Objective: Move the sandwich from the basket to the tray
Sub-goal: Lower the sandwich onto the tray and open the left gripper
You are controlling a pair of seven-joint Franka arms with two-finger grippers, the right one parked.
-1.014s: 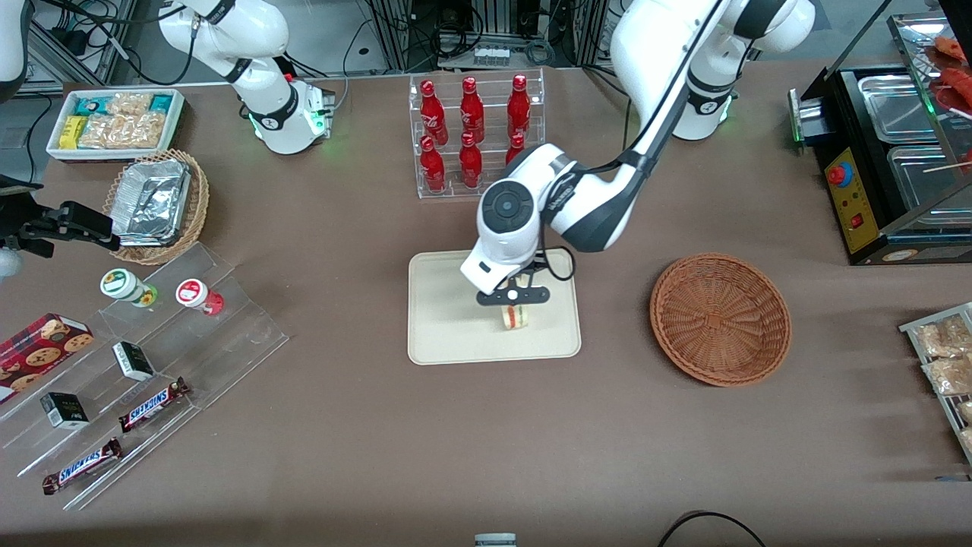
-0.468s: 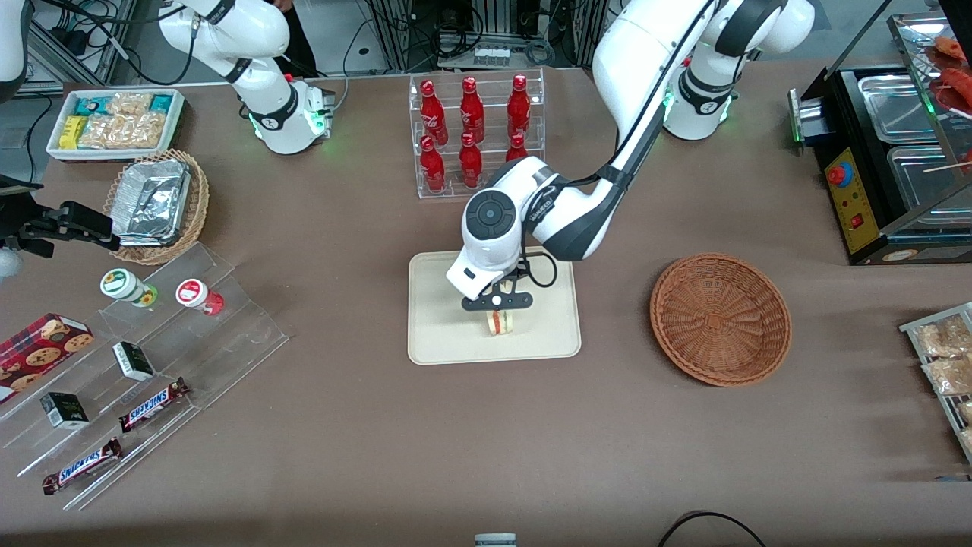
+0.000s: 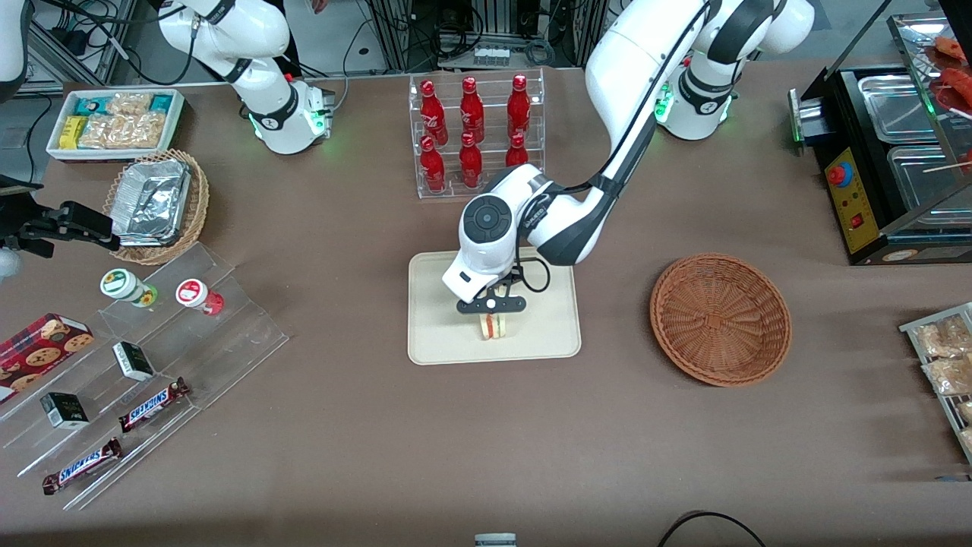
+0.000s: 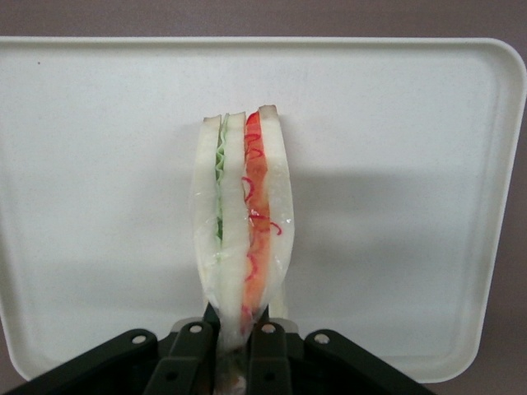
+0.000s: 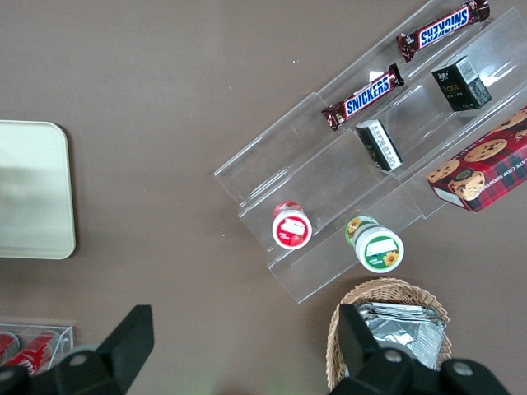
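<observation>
My left gripper (image 3: 493,319) hangs over the cream tray (image 3: 440,334) with its fingers shut on the sandwich (image 3: 495,327). In the wrist view the sandwich (image 4: 244,222) is a wrapped white-bread wedge with green and red filling, pinched at its narrow end by the gripper (image 4: 240,329), with the tray (image 4: 99,206) right under it. I cannot tell whether the sandwich touches the tray. The reddish-brown wicker basket (image 3: 720,319) stands beside the tray toward the working arm's end of the table, with nothing in it.
A clear rack of red bottles (image 3: 474,133) stands farther from the camera than the tray. Toward the parked arm's end are acrylic steps with snack bars and cups (image 3: 144,342), a tan wicker basket of foil trays (image 3: 156,205) and a white bin of snacks (image 3: 114,121).
The gripper with the sandwich has moved across the tray toward the parked arm's end, away from the basket, and sits a little lower over the tray.
</observation>
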